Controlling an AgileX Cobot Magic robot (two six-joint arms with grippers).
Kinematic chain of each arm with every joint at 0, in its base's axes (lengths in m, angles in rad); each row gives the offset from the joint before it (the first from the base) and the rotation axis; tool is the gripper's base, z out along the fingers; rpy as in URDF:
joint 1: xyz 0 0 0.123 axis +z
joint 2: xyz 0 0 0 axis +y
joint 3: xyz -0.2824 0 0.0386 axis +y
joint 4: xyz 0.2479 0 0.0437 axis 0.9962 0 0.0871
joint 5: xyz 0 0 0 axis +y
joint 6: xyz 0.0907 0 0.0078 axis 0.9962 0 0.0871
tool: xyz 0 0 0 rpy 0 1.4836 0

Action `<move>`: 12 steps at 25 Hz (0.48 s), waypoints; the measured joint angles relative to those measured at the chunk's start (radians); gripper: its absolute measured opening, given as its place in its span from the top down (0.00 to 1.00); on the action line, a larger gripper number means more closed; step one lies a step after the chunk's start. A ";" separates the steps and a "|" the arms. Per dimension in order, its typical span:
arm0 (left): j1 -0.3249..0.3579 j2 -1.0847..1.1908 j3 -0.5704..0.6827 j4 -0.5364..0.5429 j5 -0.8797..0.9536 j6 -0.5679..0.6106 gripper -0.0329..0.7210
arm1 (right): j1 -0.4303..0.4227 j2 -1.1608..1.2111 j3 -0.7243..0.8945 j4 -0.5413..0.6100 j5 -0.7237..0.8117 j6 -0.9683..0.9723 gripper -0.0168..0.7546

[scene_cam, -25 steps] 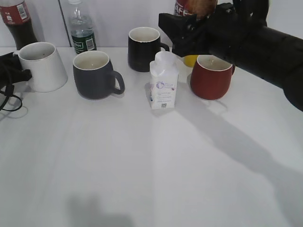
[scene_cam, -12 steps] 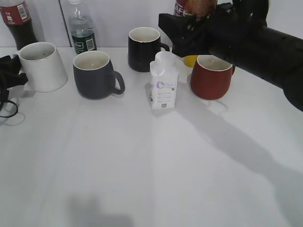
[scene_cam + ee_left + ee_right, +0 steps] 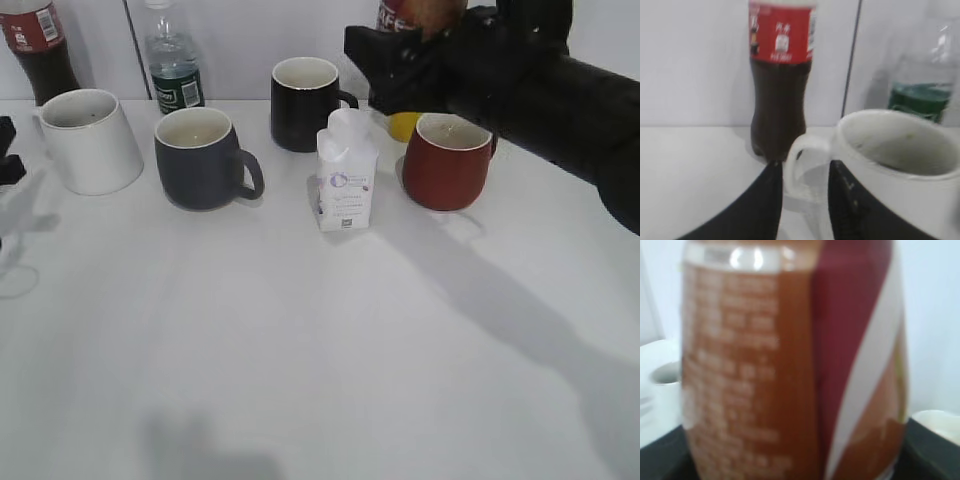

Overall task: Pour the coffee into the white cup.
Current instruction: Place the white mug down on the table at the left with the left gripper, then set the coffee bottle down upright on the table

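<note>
From across the table, the right gripper [image 3: 405, 55] grips the coffee bottle [image 3: 412, 14] beyond the red mug [image 3: 446, 162], the pour made. At the left wrist, loosened jaws back away from the white cup's handle [image 3: 802, 170]. The right wrist shows the bottle's label between the jaws; setting the bottle down and letting go remain.

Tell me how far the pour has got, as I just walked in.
Done: the pour is over; the white cup is let go. In hand: the right gripper clasps the coffee bottle at the back; the left gripper is empty, drawn back from the cup's handle. Left: set the bottle down, let go, withdraw.
</note>
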 joint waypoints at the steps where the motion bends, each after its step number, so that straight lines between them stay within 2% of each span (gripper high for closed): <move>1: -0.006 -0.044 0.023 0.000 0.020 0.000 0.63 | 0.000 0.000 0.000 0.029 0.001 -0.022 0.29; 8: -0.108 -0.380 0.076 0.016 0.335 0.000 0.63 | 0.000 0.000 0.000 0.258 0.001 -0.238 0.29; 12: -0.179 -0.549 0.076 0.030 0.489 0.000 0.63 | -0.028 -0.001 -0.001 0.310 0.001 -0.311 0.29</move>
